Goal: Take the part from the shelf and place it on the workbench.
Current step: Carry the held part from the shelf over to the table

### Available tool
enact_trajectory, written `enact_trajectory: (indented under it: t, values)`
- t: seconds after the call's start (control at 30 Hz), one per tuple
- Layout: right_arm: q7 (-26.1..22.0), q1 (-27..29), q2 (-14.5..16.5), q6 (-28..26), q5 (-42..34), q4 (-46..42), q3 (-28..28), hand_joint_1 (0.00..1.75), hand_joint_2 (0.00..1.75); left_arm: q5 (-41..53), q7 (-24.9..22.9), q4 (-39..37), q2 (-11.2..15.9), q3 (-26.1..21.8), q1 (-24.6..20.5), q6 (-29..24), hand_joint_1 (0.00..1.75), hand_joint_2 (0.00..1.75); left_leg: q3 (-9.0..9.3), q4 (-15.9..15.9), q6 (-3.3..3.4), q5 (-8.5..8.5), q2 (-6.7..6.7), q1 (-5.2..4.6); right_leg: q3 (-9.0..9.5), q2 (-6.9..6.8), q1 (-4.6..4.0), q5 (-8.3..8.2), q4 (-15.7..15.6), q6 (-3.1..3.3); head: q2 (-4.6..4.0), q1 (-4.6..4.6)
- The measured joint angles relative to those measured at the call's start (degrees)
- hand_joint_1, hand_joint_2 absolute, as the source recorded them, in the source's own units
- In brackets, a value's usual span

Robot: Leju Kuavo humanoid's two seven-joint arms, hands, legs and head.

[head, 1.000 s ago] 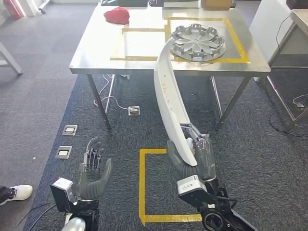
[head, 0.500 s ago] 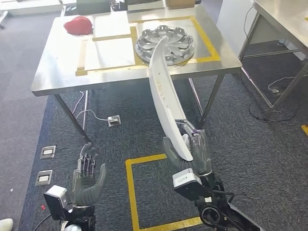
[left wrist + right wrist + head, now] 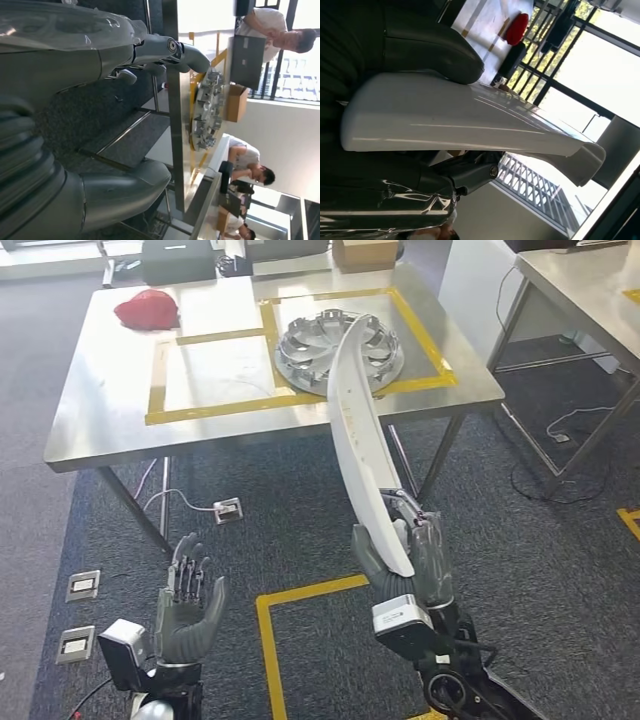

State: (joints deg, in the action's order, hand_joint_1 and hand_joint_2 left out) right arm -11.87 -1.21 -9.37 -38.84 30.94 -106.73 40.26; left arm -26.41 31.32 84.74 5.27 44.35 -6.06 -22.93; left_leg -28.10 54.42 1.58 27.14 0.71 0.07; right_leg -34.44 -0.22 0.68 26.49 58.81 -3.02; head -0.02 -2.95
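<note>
My right hand (image 3: 411,560) grips the lower end of a long, curved white part (image 3: 361,440), which rises upright and leans toward the steel workbench (image 3: 106,410) ahead. The right wrist view has the same white part (image 3: 463,117) clamped between the thumb and the dark fingers (image 3: 433,182). My left hand (image 3: 187,600) hangs low at the left, palm up, fingers apart, holding nothing. In the left wrist view the left hand (image 3: 94,65) is spread with the bench beyond it.
A silver wheel cover (image 3: 338,350) lies inside yellow tape on the bench; the taped square to its left holds nothing. A red cloth (image 3: 147,310) sits at the far left corner. Another table (image 3: 596,290) stands to the right. Yellow floor tape (image 3: 268,640) marks the carpet. People (image 3: 264,30) sit beyond.
The whole view has shifted: the bench now lies nearer and more to the left in the picture. The white part stays in my right hand; the left hand keeps its pose.
</note>
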Motion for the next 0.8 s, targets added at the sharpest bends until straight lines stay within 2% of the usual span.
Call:
enact_trajectory:
  t: [0.03, 0.07, 0.17, 0.2, 0.23, 0.3, 0.33, 0.37, 0.4, 0.43, 0.5, 0.53, 0.57, 0.63, 0.7, 0.77, 0.8]
  values:
    - [-0.1, 0.0, 0.0, 0.0, 0.1, 0.1, -0.1, 1.75, 1.75, 0.0, 0.0, -0.1, -0.1, 0.0, -0.1, 0.1, 0.00, 1.75, 0.47, 0.0, -0.30, 0.53, 0.04, -0.04, 0.61, -0.21, -0.14, -1.92, -2.3, 0.41, 0.00, -0.09]
    - [-0.1, 0.1, -0.1, 0.0, 0.3, 0.1, -0.3, 1.75, 1.75, 0.0, 0.1, -0.1, -0.1, 0.0, -0.2, 0.3, 0.00, 1.75, 0.79, 0.0, -0.63, 0.87, 0.07, -0.08, 0.86, -0.28, -0.28, -2.93, -3.4, 0.95, 0.00, -0.11]
    - [0.2, 0.1, -0.1, 0.0, 0.9, 0.1, -0.6, 1.75, 1.75, 0.0, 0.3, -0.2, -0.2, -0.1, -0.6, 0.7, 0.00, 1.75, 1.03, 1.0, -1.56, 1.11, 0.03, -0.15, 2.24, 0.22, -0.27, -2.56, -4.0, 2.24, 0.00, 0.08]
    - [0.3, 0.1, -0.1, 0.0, 1.0, 0.1, -0.7, 1.75, 1.75, 0.0, 0.4, -0.2, -0.2, -0.1, -0.8, 0.9, 0.00, 1.75, 0.07, 2.8, -1.81, 1.17, -0.05, -0.10, 2.89, 0.33, -0.17, -2.36, -4.2, 2.52, 0.00, 0.29]
    - [0.4, 0.1, -0.1, 0.0, 1.0, 0.1, -0.8, 1.75, 1.75, 0.0, 0.4, -0.3, -0.2, -0.1, -1.0, 1.0, 0.00, 1.75, -1.79, 5.9, -2.06, 1.56, -0.13, 0.00, 3.52, 0.47, -0.08, -2.08, -4.4, 2.76, 0.00, 0.59]
    - [0.5, 0.1, -0.1, 0.0, 1.1, 0.1, -0.9, 1.75, 1.75, 0.0, 0.4, -0.4, -0.3, -0.1, -1.0, 1.3, 0.00, 1.75, -7.25, 13.5, -2.41, 3.65, -0.24, 0.10, 4.49, 0.72, -0.12, -1.20, -4.6, 3.09, 0.00, 1.22]
    - [0.5, 0.2, -0.1, 0.0, 1.1, 0.1, -0.9, 1.75, 1.75, 0.0, 0.4, -0.5, -0.3, -0.1, -1.0, 1.4, 0.00, 1.75, -9.79, 16.1, -2.48, 5.10, -0.26, 0.12, 5.08, 0.91, -0.15, -0.64, -4.6, 3.13, 0.00, 1.44]
    - [0.5, 0.2, -0.1, 0.0, 1.1, 0.1, -1.0, 1.75, 1.75, 0.0, 0.5, -0.6, -0.3, -0.1, -1.0, 1.5, 0.00, 1.75, -11.57, 17.1, -2.42, 6.05, -0.27, 0.11, 5.82, 1.13, -0.20, -0.01, -4.6, 3.14, 0.00, 1.59]
    - [0.5, 0.2, -0.1, 0.0, 1.1, 0.1, -1.1, 1.75, 1.75, 0.0, 0.5, -0.8, -0.3, -0.1, -1.0, 1.6, 0.00, 1.75, -12.48, 16.2, -2.20, 5.93, -0.30, 0.06, 6.71, 1.35, -0.27, 0.68, -4.6, 3.15, 0.00, 1.75]
    - [0.4, 0.2, -0.1, 0.0, 1.1, 0.1, -1.1, 1.75, 1.75, 0.0, 0.5, -0.9, -0.3, -0.1, -1.0, 1.7, 0.00, 1.75, -12.50, 13.6, -1.81, 4.30, -0.34, -0.04, 7.74, 1.54, -0.37, 1.43, -4.7, 3.14, 0.00, 1.94]
    - [0.4, 0.2, -0.1, 0.0, 1.1, 0.1, -1.2, 1.75, 1.75, 0.0, 0.7, -1.3, -0.3, -0.1, -1.1, 2.0, 0.00, 1.75, -11.44, 5.9, -0.62, -2.67, -0.65, -0.56, 9.37, 1.85, -0.56, 3.03, -4.7, 3.05, 0.00, 2.31]
    - [0.4, 0.2, -0.2, 0.0, 1.2, 0.1, -1.2, 1.75, 1.75, 0.0, 0.8, -1.5, -0.4, -0.1, -1.1, 2.1, 0.00, 1.75, -10.91, 3.0, -0.16, -5.51, -0.94, -0.82, 9.88, 2.03, -0.67, 3.80, -4.8, 2.90, 0.00, 2.46]
    - [0.4, 0.1, -0.2, 0.0, 1.3, 0.1, -1.2, 1.75, 1.75, 0.0, 0.9, -1.6, -0.4, -0.1, -1.1, 2.2, 0.00, 1.75, -10.56, 1.4, 0.11, -7.31, -1.21, -1.06, 10.28, 2.18, -0.73, 4.48, -4.9, 2.71, 0.00, 2.55]
    - [0.6, 0.1, -0.2, 0.0, 1.7, -0.1, -1.2, 1.75, 1.75, 0.0, 1.1, -1.9, -0.8, -0.1, -1.5, 2.4, 0.00, 1.75, -9.78, 0.7, 0.28, -7.18, -1.44, -1.05, 11.20, 2.38, -0.86, 4.76, -4.4, 2.17, 0.00, 2.57]
    - [0.9, 0.0, -0.4, 0.0, 2.1, -0.3, -1.2, 1.75, 1.75, 0.0, 1.2, -2.0, -1.3, -0.1, -2.0, 2.7, 0.00, 1.75, -8.34, 0.2, 0.70, -6.52, -1.34, -0.79, 10.41, 1.83, -0.83, 4.28, -1.2, 1.58, 0.00, 2.31]
    - [1.3, -0.2, -0.6, 0.0, 2.5, -0.5, -1.1, 1.75, 1.75, 0.0, 1.3, -2.3, -1.7, -0.2, -2.3, 3.1, 0.00, 1.75, -6.79, -0.2, 1.15, -5.57, -1.27, -0.57, 6.59, 1.14, -0.67, 5.34, 5.4, 1.03, 0.00, 1.77]
    - [1.6, -0.3, -0.7, 0.0, 2.6, -0.6, -1.0, 1.75, 1.75, 0.0, 1.3, -2.5, -1.9, -0.2, -2.4, 3.3, 0.00, 1.75, -6.15, -0.2, 1.26, -5.00, -1.25, -0.51, 4.14, 0.99, -0.54, 6.88, 8.9, 0.73, 0.00, 1.52]
